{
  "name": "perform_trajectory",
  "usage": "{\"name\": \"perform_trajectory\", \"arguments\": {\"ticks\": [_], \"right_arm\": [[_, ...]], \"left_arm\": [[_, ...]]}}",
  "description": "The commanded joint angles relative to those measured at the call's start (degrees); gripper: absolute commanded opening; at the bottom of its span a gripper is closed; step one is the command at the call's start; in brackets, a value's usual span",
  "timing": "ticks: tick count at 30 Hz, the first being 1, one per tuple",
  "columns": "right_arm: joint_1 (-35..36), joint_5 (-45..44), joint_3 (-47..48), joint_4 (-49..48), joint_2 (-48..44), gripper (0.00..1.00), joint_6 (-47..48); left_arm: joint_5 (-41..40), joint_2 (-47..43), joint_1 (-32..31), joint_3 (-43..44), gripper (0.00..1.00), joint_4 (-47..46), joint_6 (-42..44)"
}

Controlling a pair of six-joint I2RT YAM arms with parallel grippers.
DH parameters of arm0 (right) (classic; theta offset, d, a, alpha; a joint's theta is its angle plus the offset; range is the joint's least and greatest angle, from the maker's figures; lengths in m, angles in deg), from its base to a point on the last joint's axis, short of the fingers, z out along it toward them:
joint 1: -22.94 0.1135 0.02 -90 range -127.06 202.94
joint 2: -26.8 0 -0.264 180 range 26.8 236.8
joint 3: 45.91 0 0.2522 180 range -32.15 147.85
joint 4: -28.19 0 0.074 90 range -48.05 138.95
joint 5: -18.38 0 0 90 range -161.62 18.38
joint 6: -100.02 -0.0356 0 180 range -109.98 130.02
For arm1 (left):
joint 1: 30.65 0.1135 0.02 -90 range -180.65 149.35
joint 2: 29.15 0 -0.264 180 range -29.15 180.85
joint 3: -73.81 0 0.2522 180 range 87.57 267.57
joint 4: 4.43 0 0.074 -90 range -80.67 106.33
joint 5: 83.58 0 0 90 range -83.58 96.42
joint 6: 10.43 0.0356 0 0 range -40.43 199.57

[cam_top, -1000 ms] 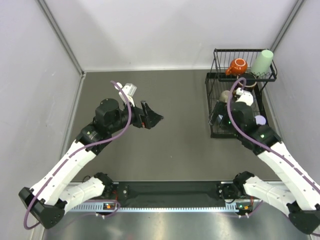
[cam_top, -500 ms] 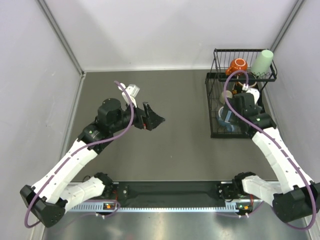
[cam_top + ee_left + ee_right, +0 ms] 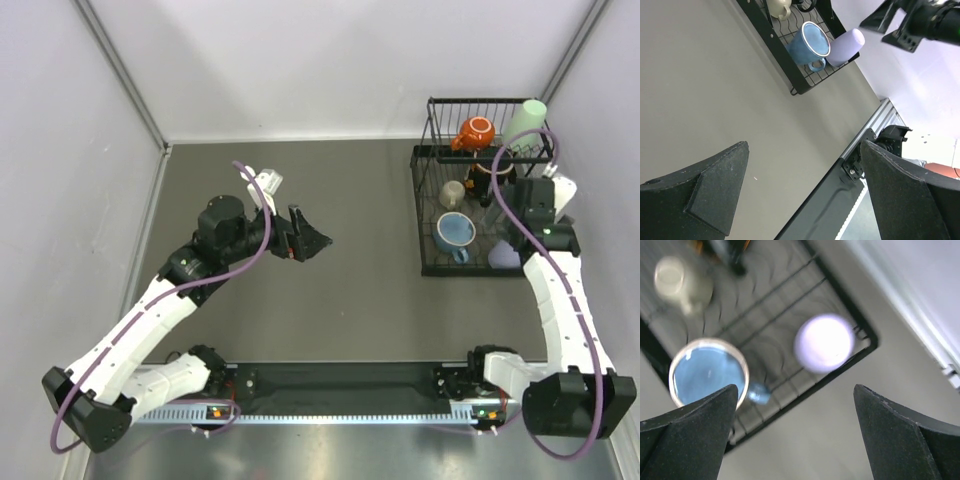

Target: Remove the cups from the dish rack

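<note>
Both claws gape wide, gripping nothing. The right gripper [image 3: 796, 388] hangs over the black wire dish rack [image 3: 796, 89], whose lower tier holds a smooth lavender tumbler [image 3: 824, 342], a glossy round blue mug [image 3: 707, 372] and a small beige mug [image 3: 677, 280]. The left gripper [image 3: 804, 145] hovers well left of the rack.

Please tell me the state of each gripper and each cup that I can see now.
left gripper: open, empty, away from the dish rack.
right gripper: open, empty, above the dish rack.
blue mug: upright, in the lower tier.
beige mug: upside down, in the lower tier.
lavender tumbler: in the lower tier, beside the blue mug.
orange mug: in the raised basket.
pale green tumbler: in the raised basket.
</note>
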Motion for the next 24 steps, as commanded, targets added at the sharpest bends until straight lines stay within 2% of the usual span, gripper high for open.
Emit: {"name": "perform_trajectory", "arguments": {"ticks": [1,8,12,17,24], "right_arm": [[-3.9,-4.8,4.4,0.1,-0.9,1.0,-3.2],[-9.3,-3.1,3.4,-2.6,2.0,1.0,-4.6],[-11.5,-2.1,3.1,-3.3,4.3,1.0,-3.7],[-12.7,3.4,-0.4,-9.4,5.3,1.0,-0.5],[-12.7,4.2,-3.3,-12.4,8.9,1.0,0.4]], "left_arm": [[-0.2,-1.6,0.0,-0.1,0.98,-2.8,1.1],[-0.7,-2.4,0.0,1.1,0.98,-1.5,1.3],[-2.0,-4.0,0.0,-1.0,0.98,-3.1,0.9],[-2.0,-4.5,0.0,-2.7,0.98,-4.5,0.1],[0.0,-3.5,0.0,-3.2,0.98,-5.4,-0.6]]}}
